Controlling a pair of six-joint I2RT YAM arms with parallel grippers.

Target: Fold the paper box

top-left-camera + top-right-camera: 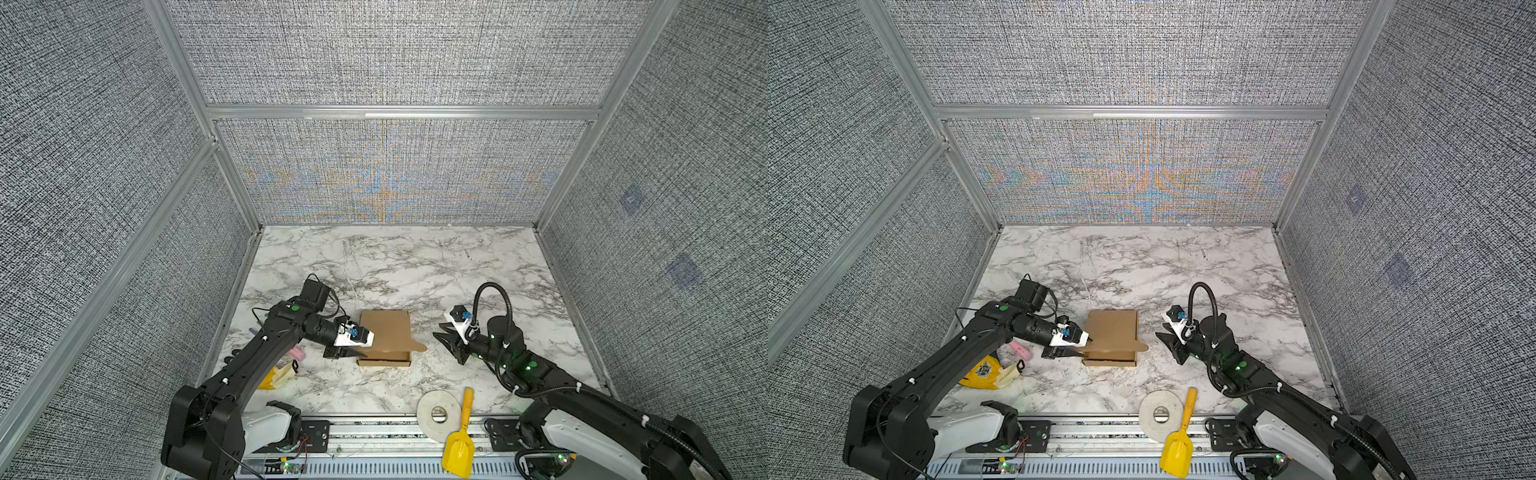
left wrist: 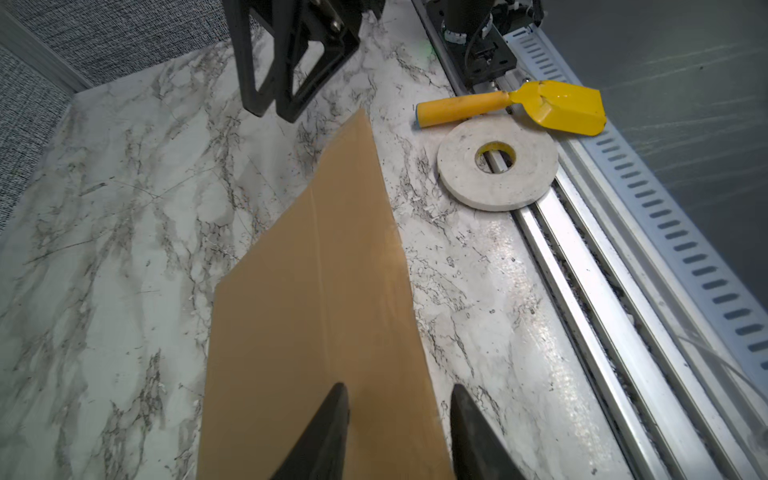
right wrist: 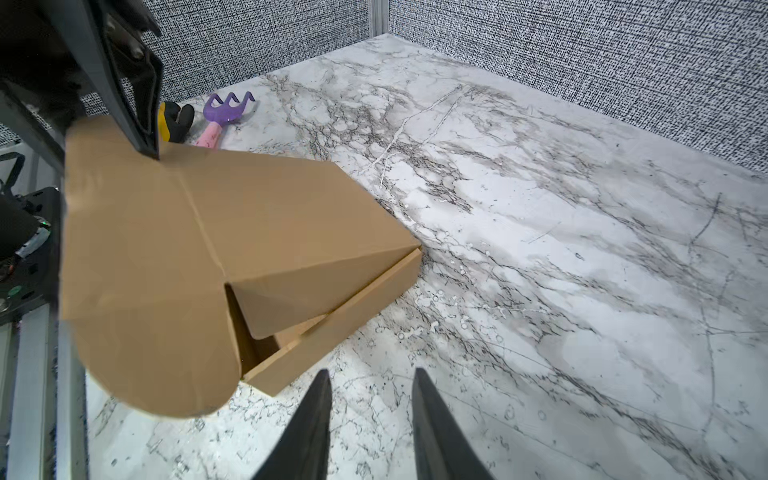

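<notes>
Two end effectors here, and neither one is clamped on anything as far as I can see. The left end effector (image 2: 399, 386) has its jaws apart, with the tips over the left edge of the paper box (image 1: 384, 332). In the right wrist view one of its fingers (image 3: 137, 108) looks to be touching the top of the lid (image 3: 257, 199), so pressing down, not pinching. The right end effector (image 3: 371, 371) also has its jaws apart with nothing between them. It hangs near the box's right side and isn't touching it.

The box sits on the marble bench (image 1: 415, 266) in the lower middle of both top views, between the two arms. The white tape roll (image 1: 438, 415) and yellow scoop (image 1: 459, 449) lie well apart from it, down at the bottom edge.

Progress-wise I'd call it most of the way there:
- **Tray:** the walls are up, so the shallow tray (image 3: 340, 316) is formed.
- **Lid:** it's folded over the top but sits tilted, with a gap showing on the side facing the right wrist camera.
- **Side flap:** one side flap (image 3: 307, 286) only dips partway in.
- **Rounded tab:** the tab (image 1: 419, 347) sticks out flat toward the right, not tucked.

My guess at what's left is tucking that tab and the front flap, then pushing the lid flat.
</notes>
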